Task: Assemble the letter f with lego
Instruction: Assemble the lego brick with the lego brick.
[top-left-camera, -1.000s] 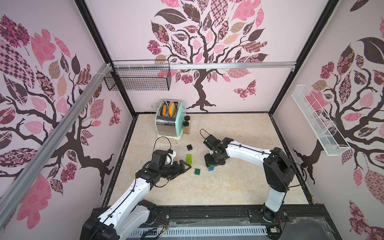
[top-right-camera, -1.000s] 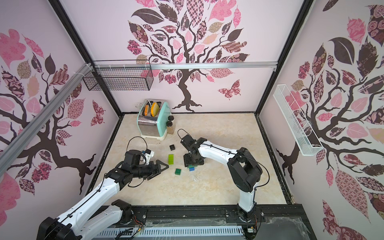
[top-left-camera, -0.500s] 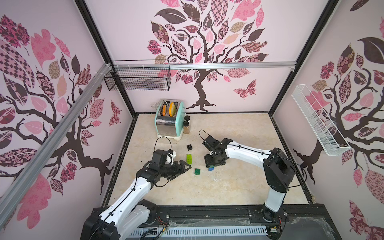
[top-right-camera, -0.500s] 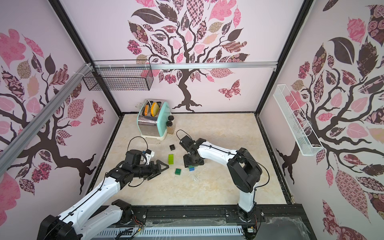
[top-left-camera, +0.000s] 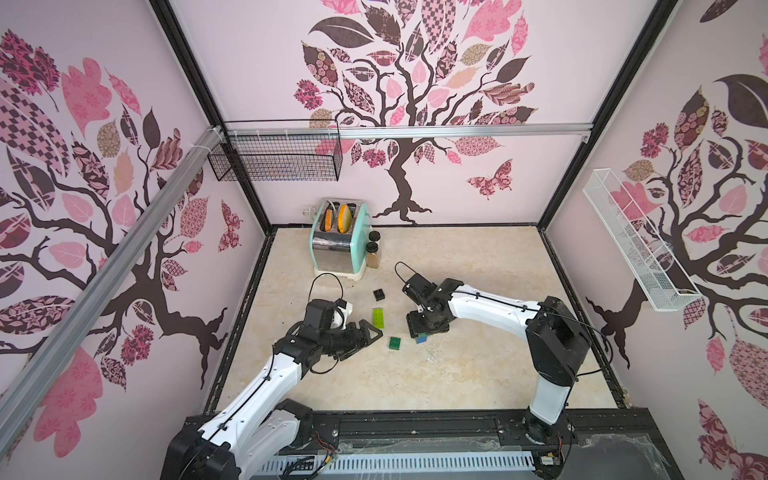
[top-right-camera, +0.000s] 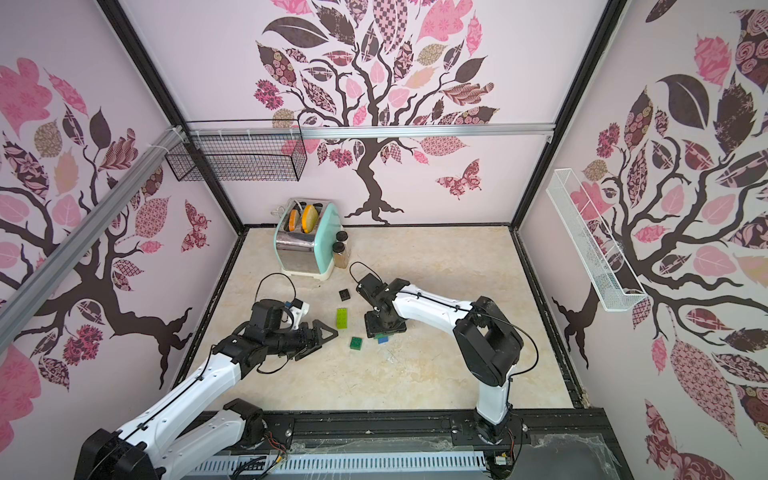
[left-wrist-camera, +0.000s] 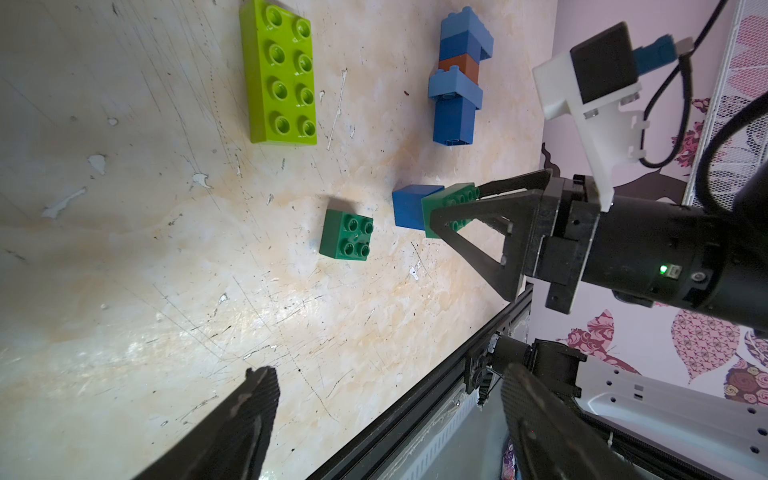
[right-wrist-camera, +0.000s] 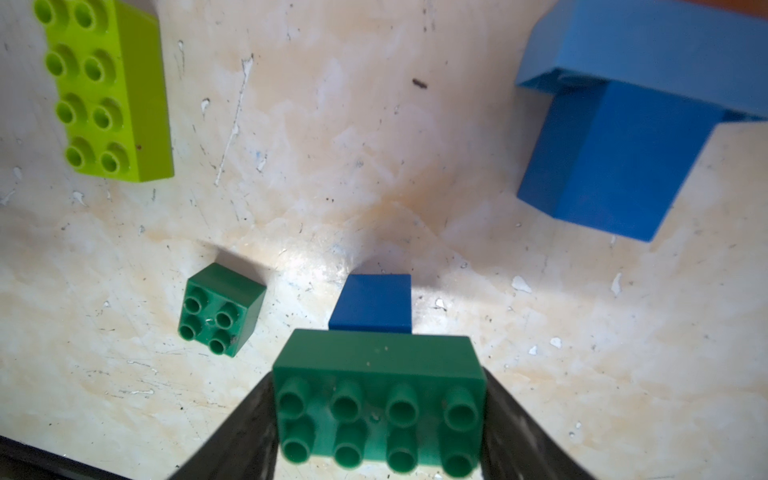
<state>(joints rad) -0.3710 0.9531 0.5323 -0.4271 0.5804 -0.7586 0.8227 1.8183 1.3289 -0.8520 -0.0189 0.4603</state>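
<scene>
Glossy studded plastic bricks lie around the middle of the tabletop (top-left-camera: 457, 374): one lime oblong (left-wrist-camera: 282, 79), two dark green, one blue square (left-wrist-camera: 409, 205), one black square (top-left-camera: 378, 294) nearer the far edge, one lying blue-and-brown stack (left-wrist-camera: 457, 79). The right hand (right-wrist-camera: 380, 424) clamps the green oblong (right-wrist-camera: 374, 361) by its short ends, against the blue square; the left hand (left-wrist-camera: 386, 374) gapes wide, empty, near the green square (left-wrist-camera: 347, 237)

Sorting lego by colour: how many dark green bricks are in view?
2. The square dark green brick lies loose on the table; the oblong dark green brick is held in the right gripper. More may hide beneath that gripper.
</scene>
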